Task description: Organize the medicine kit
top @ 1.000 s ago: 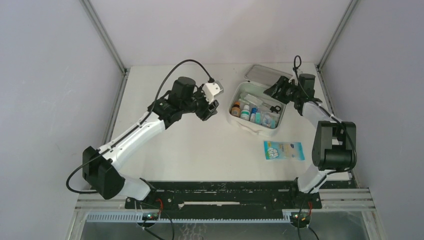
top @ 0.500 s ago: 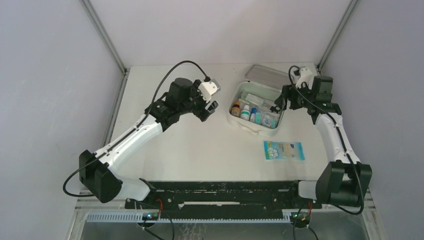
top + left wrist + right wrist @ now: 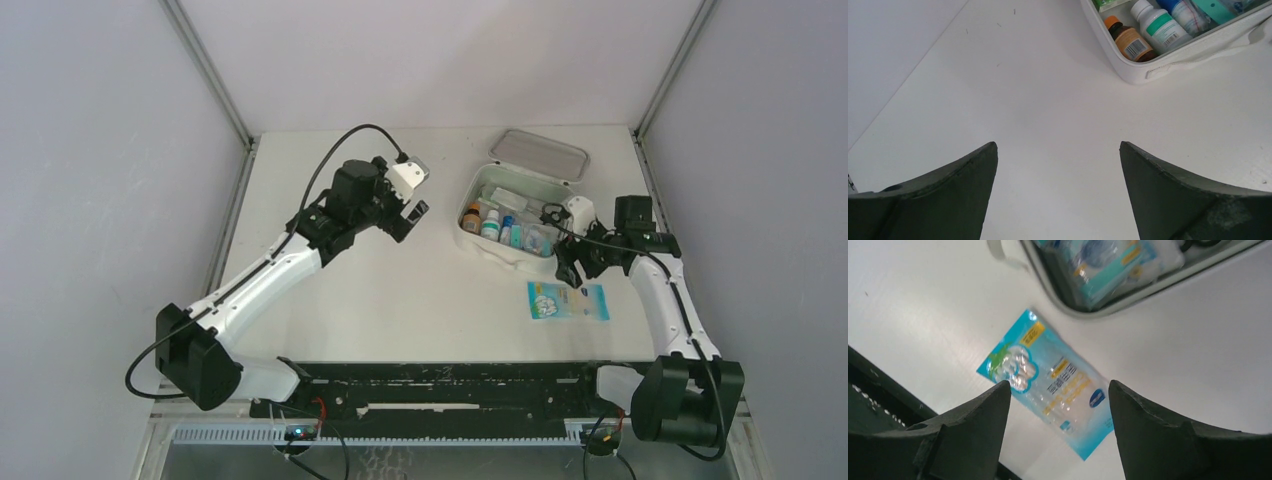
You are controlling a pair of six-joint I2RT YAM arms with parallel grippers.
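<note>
Two pincers, both with jaws apart and nothing between them. The left pincer (image 3: 1058, 150) hovers over the bare table (image 3: 400, 290), at 9 o'clock of the medicine kit (image 3: 500, 255). The kit sits open at the table's 1 o'clock, its lid (image 3: 543, 155) laid back at 12 and bottles (image 3: 1158, 25) in a row inside. The right pincer (image 3: 1058, 390) hangs above a blue packet (image 3: 1048, 380) lying at the kit's 5 o'clock.

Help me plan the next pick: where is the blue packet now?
In the top view the blue packet lies flat on the table at right, just near-side of the medicine kit, under the right gripper.
</note>
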